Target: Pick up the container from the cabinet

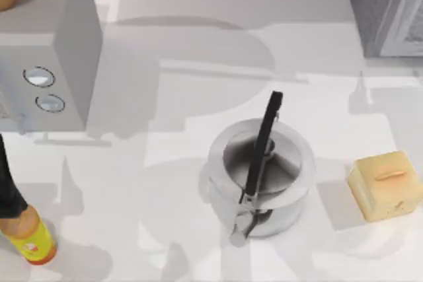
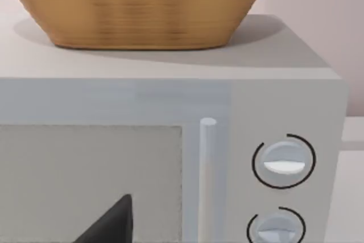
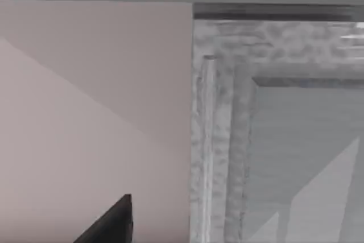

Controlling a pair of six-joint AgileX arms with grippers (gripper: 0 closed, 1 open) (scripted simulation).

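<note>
Microwave [image 1: 59,64] left of pot [image 1: 261,176], basket [image 2: 136,9] on top; left gripper [image 2: 108,223] faces it, parked. Cabinet [image 1: 386,4] up-right of pot, door looks closed; container unseen, probably inside. Right gripper [image 3: 108,223] near door handle [image 3: 207,140]: approach it squarely. Cannot tell either gripper's spread. White table [image 1: 165,229], pale wall [image 3: 85,112].

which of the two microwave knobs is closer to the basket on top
The upper knob, directly above the lower knob on the microwave's control panel. It sits nearer the top surface where the wicker basket rests.
</note>
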